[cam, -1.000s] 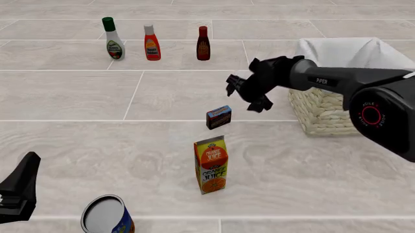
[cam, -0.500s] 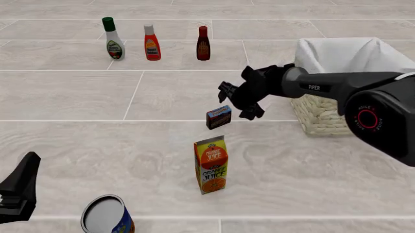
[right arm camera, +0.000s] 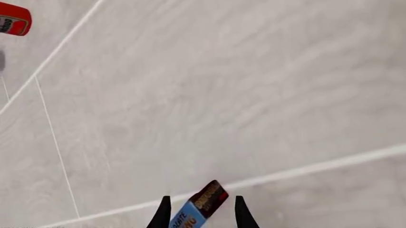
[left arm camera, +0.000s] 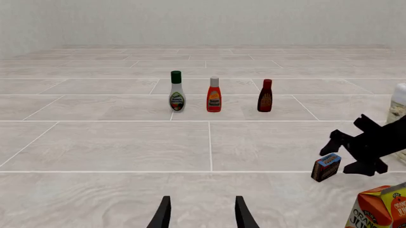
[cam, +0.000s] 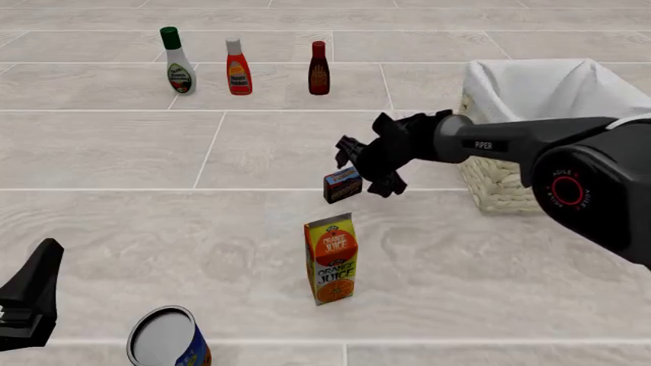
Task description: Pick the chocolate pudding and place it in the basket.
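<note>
The chocolate pudding [cam: 343,184] stands on the tiled table [cam: 122,229], just behind the orange juice carton [cam: 331,259] and well to the left of the basket [cam: 529,114]. I have my right gripper [cam: 364,166] right at it, fingers spread wide with nothing in them; in the right wrist view the pudding [right arm camera: 199,206] sits between the two fingertips [right arm camera: 162,213], not yet clamped. My left gripper [left arm camera: 201,216] rests idle near the front edge, fingers apart and empty, beside a can [cam: 169,338]. Three bottles [cam: 237,67] stand far back, out of my way.

The risk I judge here: the box looks turned at an angle to my fingers, so closing now may pinch a corner and twist or tip it over. Coming in lower could also nudge it toward the carton.
</note>
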